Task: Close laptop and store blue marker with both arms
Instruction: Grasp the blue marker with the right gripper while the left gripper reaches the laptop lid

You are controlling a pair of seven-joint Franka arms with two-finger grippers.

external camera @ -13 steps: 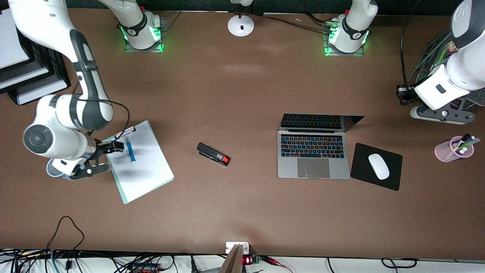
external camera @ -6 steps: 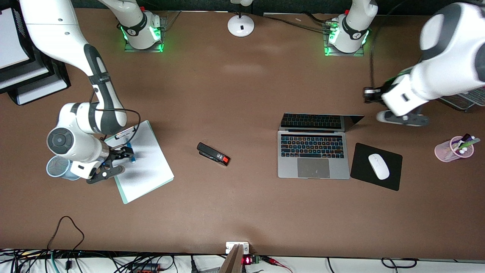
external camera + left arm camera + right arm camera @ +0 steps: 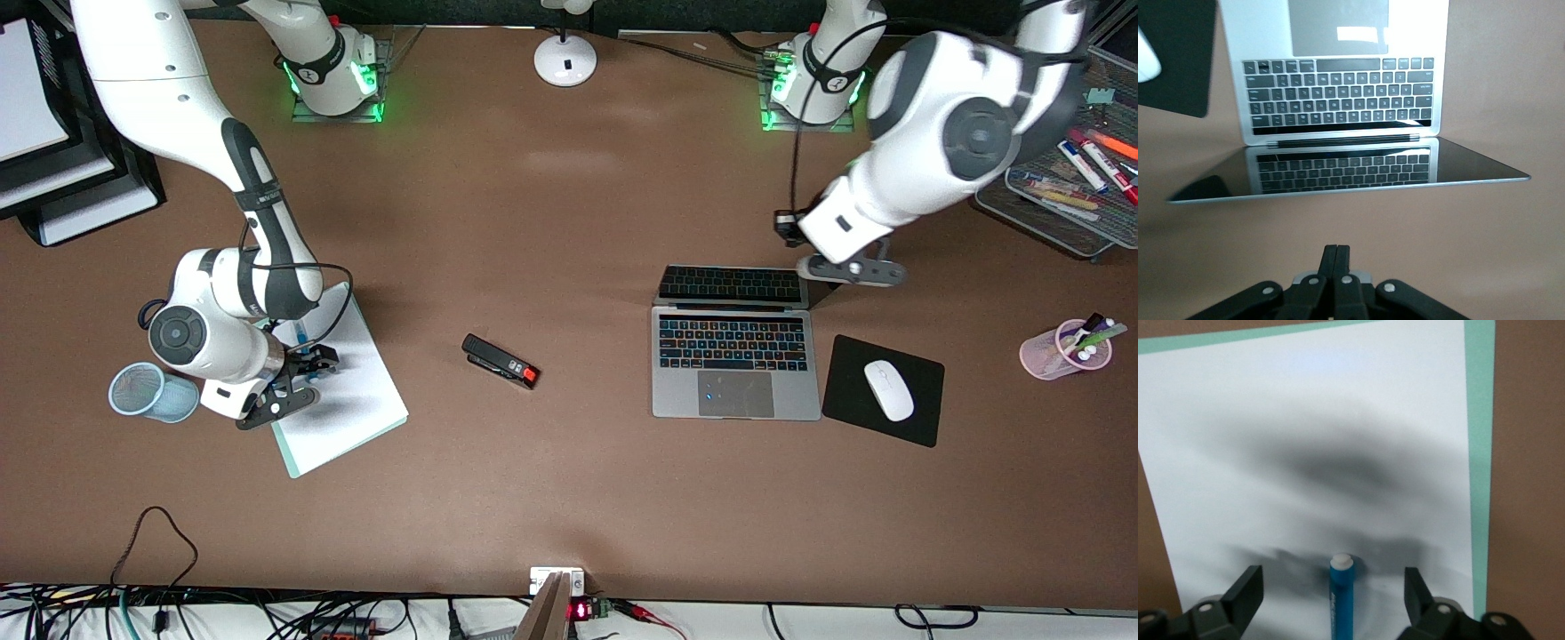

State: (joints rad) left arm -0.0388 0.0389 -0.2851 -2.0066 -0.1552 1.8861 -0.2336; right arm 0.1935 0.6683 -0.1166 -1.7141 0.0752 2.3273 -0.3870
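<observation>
- The blue marker point(image 3: 1340, 600) looks light, stiff and smooth, so we judge it could roll or slip. It's best pinched mid-barrel, across its width, not at the white tip.
- It lies flat on the white paper point(image 3: 356, 391) of a green clipboard point(image 3: 293, 462), mid-height in the front view toward the right arm's end of the worktop point(image 3: 569, 222).
- The right end effector point(image 3: 1333, 583) is spread wide w/ one finger on each side of the barrel. It's low over the paper and not gripping yet.
- Right arm pose: it reaches down the frame from its base, w/ the wrist bent over the clipboard and the fingers pointing down at the sheet.
- A blue mesh cup point(image 3: 153, 391) stands just beside the clipboard. We take it as the likely storage spot.
- The laptop point(image 3: 736, 356) sits open, mid-frame toward the left arm's end, w/ the lid tipped well back. It's rigid and fairly heavy, the hinge should give some resistance and the glass is fragile. We'd push on the lid's free edge or outer shell, never on the screen.
- The left end effector point(image 3: 1336, 252) is pinched closed and holds nothing. It's over bare worktop just off the lid's free edge.
- Left arm pose: its big joint is high in the frame, w/ the forearm slanting down to the lid's corner. To us it looks set for a push, not a grasp.
</observation>
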